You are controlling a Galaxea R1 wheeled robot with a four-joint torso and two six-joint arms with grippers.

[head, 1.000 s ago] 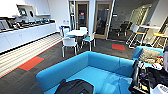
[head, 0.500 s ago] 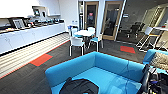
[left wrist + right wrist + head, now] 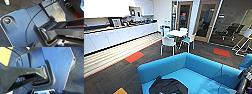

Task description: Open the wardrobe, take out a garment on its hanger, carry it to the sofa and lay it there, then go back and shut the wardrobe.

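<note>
Black T-shirt (image 3: 168, 86) lying on seat of big blue sofa (image 3: 159, 67), white table and chairs (image 3: 176, 37) behind, cannot tell how either gripper's jaws stand.

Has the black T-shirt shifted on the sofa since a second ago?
No. The black T-shirt lies at the same spot on the sofa seat; the camera turned.

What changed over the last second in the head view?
The camera swung left: the sofa, the table with chairs and the counter all slid right in the picture. That is the robot turning, not the things moving. The black garment stays lying on the sofa seat; nothing was grasped or released.
</note>
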